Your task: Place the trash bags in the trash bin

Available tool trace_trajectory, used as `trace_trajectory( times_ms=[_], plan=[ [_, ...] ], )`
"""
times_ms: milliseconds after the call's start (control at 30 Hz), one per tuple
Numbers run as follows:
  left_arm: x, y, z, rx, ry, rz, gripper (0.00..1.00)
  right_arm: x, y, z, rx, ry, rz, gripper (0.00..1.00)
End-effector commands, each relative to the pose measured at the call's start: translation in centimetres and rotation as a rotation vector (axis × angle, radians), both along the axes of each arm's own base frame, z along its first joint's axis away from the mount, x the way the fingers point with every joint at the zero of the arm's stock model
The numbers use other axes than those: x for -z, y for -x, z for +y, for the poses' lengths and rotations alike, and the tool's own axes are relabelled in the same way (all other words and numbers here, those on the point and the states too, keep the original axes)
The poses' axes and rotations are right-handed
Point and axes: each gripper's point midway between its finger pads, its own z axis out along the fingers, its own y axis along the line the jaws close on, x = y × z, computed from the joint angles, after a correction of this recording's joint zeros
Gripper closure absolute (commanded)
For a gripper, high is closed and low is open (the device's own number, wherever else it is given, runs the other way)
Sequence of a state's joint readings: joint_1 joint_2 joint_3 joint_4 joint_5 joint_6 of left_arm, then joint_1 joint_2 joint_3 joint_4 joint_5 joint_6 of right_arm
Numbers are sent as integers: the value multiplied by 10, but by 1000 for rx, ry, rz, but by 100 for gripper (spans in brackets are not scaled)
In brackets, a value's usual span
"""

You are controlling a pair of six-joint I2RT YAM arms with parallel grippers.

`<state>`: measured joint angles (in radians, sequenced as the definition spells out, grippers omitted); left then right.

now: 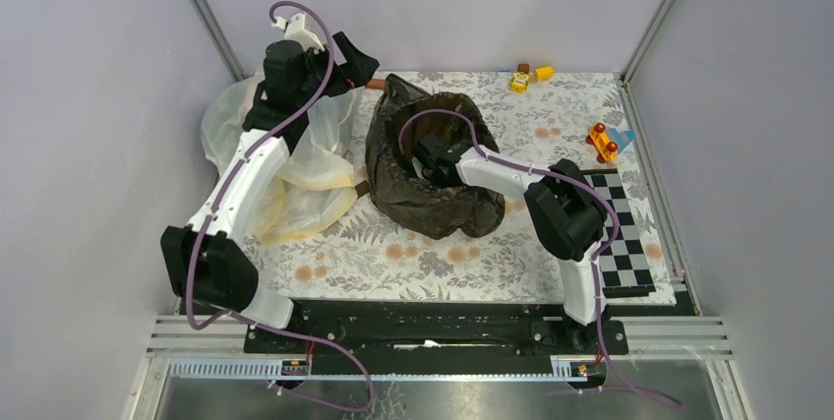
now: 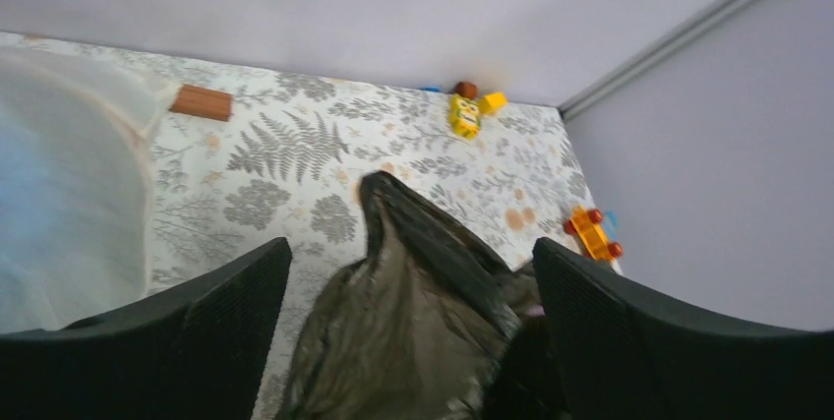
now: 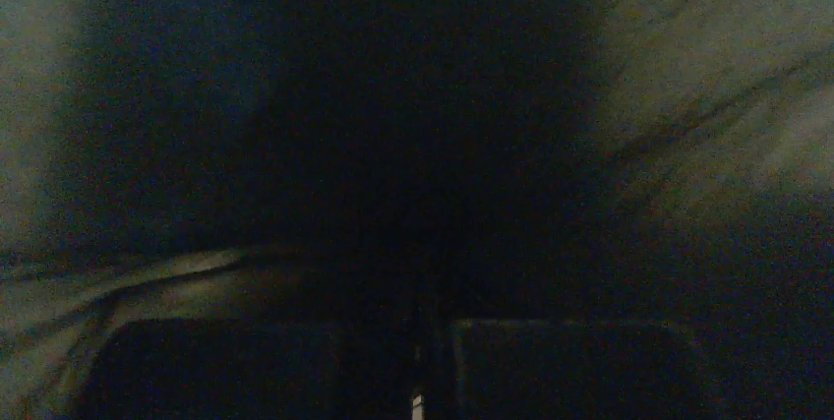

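Right end effector [image 1: 433, 157] — inside mouth-up bag [image 1: 433, 211]

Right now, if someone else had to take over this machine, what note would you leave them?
Left gripper: open, empty, raised near the black trash bag.
Right gripper: down inside the bag's mouth; it is shut.
Trash bin: not visible in any view; possibly hidden under the bag.
Done: nothing can be confirmed.
Left: find the bin and get the bag inside.

The trash bag [image 1: 433, 206] is black, the tablecloth [image 1: 423, 263] fern-printed, the checkerboard [image 1: 625, 253] black-and-white.
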<state>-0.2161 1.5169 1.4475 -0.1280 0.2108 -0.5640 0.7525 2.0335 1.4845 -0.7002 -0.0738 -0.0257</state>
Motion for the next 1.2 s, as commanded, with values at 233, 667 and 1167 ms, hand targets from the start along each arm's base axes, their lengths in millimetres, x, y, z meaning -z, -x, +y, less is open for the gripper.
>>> trace_trajectory(
  times_ms=[233, 667, 1167],
  plan=[
    [7, 42, -59, 221, -236, -54, 31, -22, 1, 12, -1, -54, -4, 100],
    [48, 33, -65, 198, -403, 29, 53, -26, 2, 12, 3, -58, -3, 100],
    [50, 34, -65, 189, -417, -62, 69, -70, -22, 16, 76, -87, -136, 100]
  ],
)
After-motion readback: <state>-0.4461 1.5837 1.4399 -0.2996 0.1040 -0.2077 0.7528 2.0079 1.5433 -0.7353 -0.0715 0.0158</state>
